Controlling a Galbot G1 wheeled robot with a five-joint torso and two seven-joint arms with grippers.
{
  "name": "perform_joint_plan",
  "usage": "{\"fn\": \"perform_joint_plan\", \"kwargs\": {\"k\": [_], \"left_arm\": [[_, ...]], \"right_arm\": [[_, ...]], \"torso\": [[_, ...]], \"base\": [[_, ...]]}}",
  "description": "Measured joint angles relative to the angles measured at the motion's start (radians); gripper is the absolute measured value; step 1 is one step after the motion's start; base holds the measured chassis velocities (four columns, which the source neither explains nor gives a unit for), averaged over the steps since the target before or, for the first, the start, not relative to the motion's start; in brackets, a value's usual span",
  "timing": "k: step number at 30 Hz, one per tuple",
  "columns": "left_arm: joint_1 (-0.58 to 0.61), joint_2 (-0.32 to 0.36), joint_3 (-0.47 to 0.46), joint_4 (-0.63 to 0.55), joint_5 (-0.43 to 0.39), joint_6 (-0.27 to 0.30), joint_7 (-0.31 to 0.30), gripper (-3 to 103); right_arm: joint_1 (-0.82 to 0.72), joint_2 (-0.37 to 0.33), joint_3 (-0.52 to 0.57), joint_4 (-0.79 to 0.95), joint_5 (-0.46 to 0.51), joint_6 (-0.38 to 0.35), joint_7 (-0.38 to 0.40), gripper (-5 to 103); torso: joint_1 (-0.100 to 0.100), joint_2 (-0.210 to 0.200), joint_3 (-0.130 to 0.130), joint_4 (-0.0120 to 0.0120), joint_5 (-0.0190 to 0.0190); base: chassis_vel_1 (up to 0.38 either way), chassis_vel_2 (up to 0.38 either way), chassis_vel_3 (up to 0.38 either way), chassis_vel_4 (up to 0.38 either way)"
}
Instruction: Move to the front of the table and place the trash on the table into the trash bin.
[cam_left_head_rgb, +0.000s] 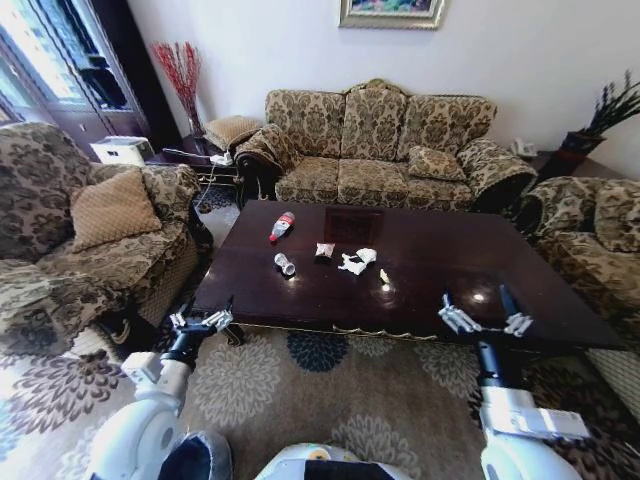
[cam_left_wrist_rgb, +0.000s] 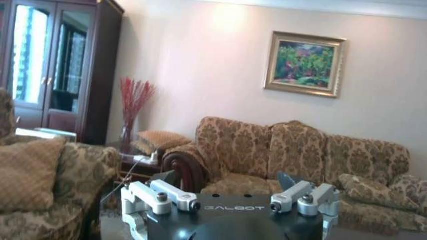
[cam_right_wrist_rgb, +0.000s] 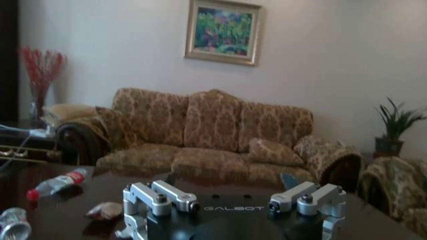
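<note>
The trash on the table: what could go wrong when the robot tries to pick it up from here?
The bottle lies on its side on the glossy table, so it may roll when touched. The can also lies down and could slip. The tissues are low and soft, so an open left gripper or right gripper may scrape the wood.

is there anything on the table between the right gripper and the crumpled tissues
Yes, a small pale scrap. The right gripper hangs open at the table's near edge, and the scrap lies between it and the tissues.
</note>
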Motion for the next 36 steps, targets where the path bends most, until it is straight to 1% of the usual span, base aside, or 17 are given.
{"fn": "perform_joint_plan", "kwargs": {"k": [1,2,3,5,9,11,14,17,19,20,23,25,28,30,32,34,36], "left_arm": [[0.012,0.001,-0.008,-0.021,0.014,0.050,0.006,100],[0.035,0.005,-0.016,-0.043,0.036,0.146,0.014,100],[0.047,0.009,-0.020,-0.053,0.048,0.193,0.017,100],[0.053,0.011,-0.022,-0.057,0.051,0.204,0.018,100],[0.052,0.003,-0.025,-0.068,0.037,0.205,0.021,100],[0.049,-0.005,-0.027,-0.079,-0.003,0.147,0.037,100],[0.047,-0.008,-0.031,-0.086,-0.013,0.093,0.066,100],[0.051,-0.014,-0.032,-0.086,-0.003,0.078,0.078,100],[0.072,-0.020,-0.028,-0.074,0.027,0.122,0.078,100],[0.072,-0.020,-0.028,-0.074,0.027,0.122,0.078,100],[0.103,-0.022,-0.031,-0.056,0.015,0.202,0.064,100],[0.109,-0.023,-0.034,-0.057,-0.008,0.201,0.065,100],[0.111,-0.025,-0.039,-0.064,-0.034,0.166,0.103,100],[0.103,-0.024,-0.035,-0.077,-0.044,0.144,0.141,100],[0.099,-0.024,-0.031,-0.081,-0.044,0.140,0.156,100],[0.099,-0.026,-0.027,-0.090,-0.041,0.105,0.226,100],[0.102,-0.028,-0.022,-0.097,-0.038,0.096,0.248,100]], "right_arm": [[0.014,0.000,-0.004,0.000,0.015,0.003,0.023,100],[0.040,-0.004,-0.010,0.003,0.036,0.032,0.040,100],[0.056,-0.010,-0.012,0.006,0.042,0.044,0.043,100],[0.065,-0.016,-0.013,0.009,0.047,0.045,0.042,100],[0.069,-0.024,-0.018,0.010,0.053,0.039,0.038,100],[0.069,-0.023,-0.020,-0.001,0.053,0.035,0.028,100],[0.065,-0.023,-0.020,-0.016,0.060,0.026,0.007,100],[0.056,-0.022,-0.020,-0.036,0.070,0.034,-0.047,100],[0.042,-0.018,-0.020,-0.085,0.082,0.106,-0.135,100],[0.042,-0.018,-0.020,-0.085,0.082,0.106,-0.135,100],[0.033,-0.020,-0.012,-0.115,0.104,0.159,-0.188,100],[0.035,-0.026,-0.006,-0.111,0.123,0.158,-0.195,100],[0.045,-0.036,0.000,-0.094,0.159,0.147,-0.218,100],[0.054,-0.042,0.003,-0.068,0.217,0.132,-0.281,100],[0.057,-0.042,0.000,-0.059,0.223,0.127,-0.298,100],[0.060,-0.038,-0.012,-0.044,0.227,0.119,-0.326,100],[0.061,-0.035,-0.017,-0.039,0.233,0.118,-0.340,100]], "torso": [[0.000,0.000,0.000,0.0001,0.0000],[0.000,0.000,0.000,0.0010,0.0005],[0.000,0.000,0.000,0.0014,0.0003],[0.000,0.000,0.000,0.0011,0.0002],[0.000,0.000,0.000,0.0006,0.0000],[0.000,0.000,0.000,0.0007,0.0002],[0.000,0.000,0.000,0.0006,0.0002],[0.000,0.000,0.000,0.0007,0.0001],[0.000,0.000,0.000,0.0007,0.0002],[0.000,0.000,0.000,0.0007,0.0002],[0.000,0.000,0.000,0.0008,0.0001],[0.000,0.000,0.000,0.0007,0.0001],[0.000,0.000,0.000,0.0009,0.0000],[0.000,0.000,0.000,0.0008,0.0002],[0.000,0.000,0.000,0.0006,0.0001],[0.000,0.000,0.000,0.0007,0.0001],[0.000,0.000,0.000,0.0007,0.0001]], "base": [[0.000,0.000,0.000,0.000],[0.000,0.000,0.000,0.000],[0.000,0.000,0.000,0.000],[0.000,0.000,0.000,0.000],[0.000,0.000,0.000,0.000],[0.000,0.000,0.000,0.000],[0.000,0.000,0.000,0.000],[0.000,0.000,0.000,0.000],[0.000,0.000,0.000,0.000],[0.000,0.000,0.000,0.000],[0.000,0.000,0.000,0.000],[0.000,0.000,0.000,0.000],[0.000,0.000,0.000,0.000],[0.000,0.000,0.000,0.000],[0.000,0.000,0.000,0.000],[0.000,0.000,0.000,0.000],[0.000,0.000,0.000,0.000]]}}
